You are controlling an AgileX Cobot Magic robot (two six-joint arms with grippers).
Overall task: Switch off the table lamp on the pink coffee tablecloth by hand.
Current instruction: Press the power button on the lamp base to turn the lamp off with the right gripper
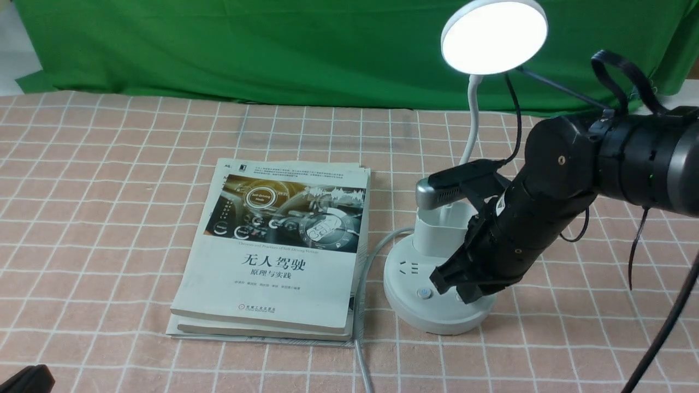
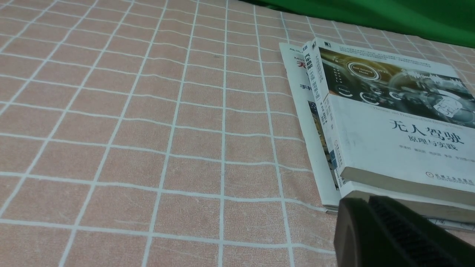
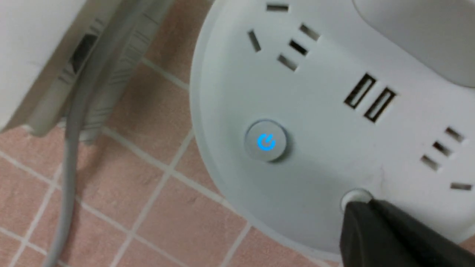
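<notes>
From my station the job reads as not done: the table lamp (image 1: 437, 284) is lit, its round disc head (image 1: 494, 35) glowing bright white. It stands on the pink coffee tablecloth (image 1: 109, 218), right of centre, just beside a stack of books (image 1: 278, 251). Its grey cord (image 1: 363, 305) runs forward between the books and the lamp's base.

My right gripper (image 1: 456, 284) is down at the front of that base. In the right wrist view its black tip sits at the edge of a small round button (image 3: 354, 195), partly covering it. I cannot tell whether it is pressing or only touching. The jaws look pressed together with nothing between them. Next to it, clear of the tip, is a second button with a blue power symbol (image 3: 265, 141), and that symbol is lit. I judge the approach still under way and the press itself as yet to come. Which of the two buttons cuts the light I can't tell.

The left gripper (image 2: 389, 233) is parked low at the near left, close to the corner of the books. Only part of it shows, but its jaws are shut on nothing.

The cloth covers the counter nearly flat, with slight ripples in its white grid lines. A green backdrop cloth (image 1: 218, 43) hangs behind.
</notes>
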